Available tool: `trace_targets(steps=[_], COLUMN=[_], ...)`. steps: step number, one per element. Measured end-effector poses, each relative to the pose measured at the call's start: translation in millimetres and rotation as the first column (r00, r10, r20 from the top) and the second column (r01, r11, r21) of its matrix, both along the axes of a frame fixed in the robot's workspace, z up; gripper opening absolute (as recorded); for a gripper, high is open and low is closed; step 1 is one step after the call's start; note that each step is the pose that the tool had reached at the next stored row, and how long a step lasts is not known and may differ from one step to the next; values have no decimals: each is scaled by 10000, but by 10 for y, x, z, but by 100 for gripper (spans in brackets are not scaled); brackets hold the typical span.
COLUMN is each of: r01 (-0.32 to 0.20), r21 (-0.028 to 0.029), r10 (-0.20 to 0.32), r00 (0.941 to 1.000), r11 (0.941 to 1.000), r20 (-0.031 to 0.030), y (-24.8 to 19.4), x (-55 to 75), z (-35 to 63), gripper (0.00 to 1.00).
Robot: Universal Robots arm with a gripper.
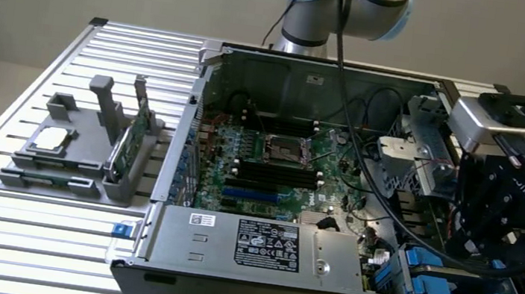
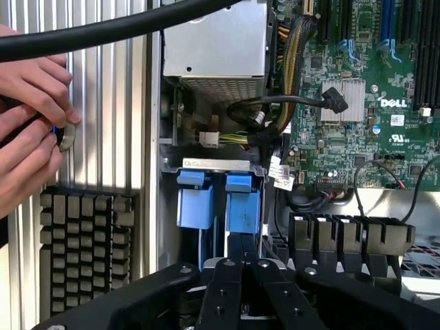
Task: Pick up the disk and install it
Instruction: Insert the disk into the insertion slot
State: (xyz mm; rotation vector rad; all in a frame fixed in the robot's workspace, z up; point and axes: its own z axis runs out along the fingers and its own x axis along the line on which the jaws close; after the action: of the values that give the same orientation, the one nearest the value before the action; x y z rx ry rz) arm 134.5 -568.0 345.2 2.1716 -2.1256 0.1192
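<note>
The disk sits upright in the drive bay at the case's front corner. Its two blue carrier tabs [image 2: 242,206] show in the wrist view, and its metal body is hidden down in the bay. In the exterior view the blue carrier [image 1: 427,271] lies at the lower right of the open case. My gripper [image 2: 240,242] hangs right over it, its two black fingers [image 2: 223,289] drawn together near the end of one blue tab. The gripper's black body [image 1: 480,234] is above and behind the bay in the exterior view.
The open computer case [image 1: 197,109] holds a motherboard [image 1: 272,156], a power supply [image 1: 261,244] and loose cables [image 2: 275,117] close to the bay. A person's hands [image 2: 31,137] hold a small round part outside the case wall, above a black keyboard. A grey parts stand [image 1: 82,147] is on the exterior view's left.
</note>
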Motion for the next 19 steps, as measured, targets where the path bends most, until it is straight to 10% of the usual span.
trace_targets(steps=[19], r01=[-244], r21=[-100], r10=[244], r00=[9997], r11=[9997], r20=[-1], y=[9], x=[64], z=[-203], gripper=[12])
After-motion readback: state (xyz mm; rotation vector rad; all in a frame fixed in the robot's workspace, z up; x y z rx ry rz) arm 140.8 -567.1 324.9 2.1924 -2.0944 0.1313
